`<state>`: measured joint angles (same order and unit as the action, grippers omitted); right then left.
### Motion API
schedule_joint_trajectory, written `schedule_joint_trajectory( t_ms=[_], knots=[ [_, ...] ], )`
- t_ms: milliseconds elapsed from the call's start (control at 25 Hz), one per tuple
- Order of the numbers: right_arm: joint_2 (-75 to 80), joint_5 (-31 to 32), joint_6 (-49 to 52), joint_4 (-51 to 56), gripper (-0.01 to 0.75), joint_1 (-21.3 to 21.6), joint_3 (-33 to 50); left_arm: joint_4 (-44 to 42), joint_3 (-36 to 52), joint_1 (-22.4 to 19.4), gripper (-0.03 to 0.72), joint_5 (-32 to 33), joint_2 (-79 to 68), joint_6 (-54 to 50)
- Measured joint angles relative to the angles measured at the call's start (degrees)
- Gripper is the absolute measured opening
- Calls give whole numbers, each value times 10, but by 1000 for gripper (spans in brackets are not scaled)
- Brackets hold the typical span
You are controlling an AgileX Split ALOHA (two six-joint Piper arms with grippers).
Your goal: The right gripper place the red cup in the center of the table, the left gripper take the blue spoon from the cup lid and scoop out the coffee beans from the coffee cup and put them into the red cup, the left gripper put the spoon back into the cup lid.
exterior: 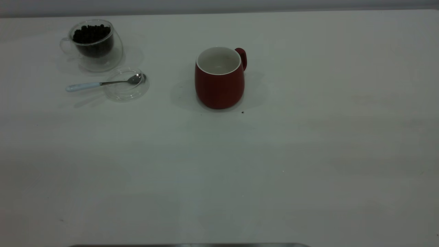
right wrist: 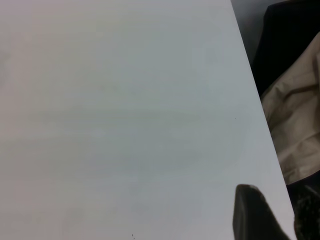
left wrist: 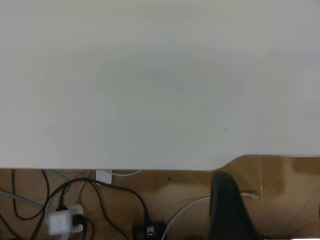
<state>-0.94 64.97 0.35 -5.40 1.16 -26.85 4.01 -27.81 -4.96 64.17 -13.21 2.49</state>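
Left gripper [left wrist: 231,207] shows only as one dark finger at the edge of its wrist view, over the table [left wrist: 150,90] edge with floor cables past it; can't tell how wide it stands, nothing seen in it. Right gripper [right wrist: 257,215] shows two dark fingertips over bare tabletop near the table's side edge, opening not readable, nothing seen held. Neither gripper appears in the exterior view, so all items sit well away from both. Red cup [exterior: 220,79] stands upright near table center, white inside, handle toward the back right. Coffee cup [exterior: 94,44] with coffee beans [exterior: 92,33] is far left. Cup lid [exterior: 126,85] lies just beside it, blue spoon [exterior: 103,83] with bowl resting in the lid, handle sticking out left.
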Motion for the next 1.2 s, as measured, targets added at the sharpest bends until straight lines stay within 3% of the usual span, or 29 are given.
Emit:
schedule_joint_trajectory(
  t_ms=[200, 480, 1200],
  knots=[
    [0, 0, 0, 0, 243, 0, 0, -1, 1, 2, 489, 0, 12, -1],
    [0, 0, -3, 0, 243, 0, 0, -1, 0, 37, 489, 8, 141, -1],
    [0, 0, 0, 0, 243, 0, 0, -2, 0, 38, 489, 9, 144, -1]
  ],
)
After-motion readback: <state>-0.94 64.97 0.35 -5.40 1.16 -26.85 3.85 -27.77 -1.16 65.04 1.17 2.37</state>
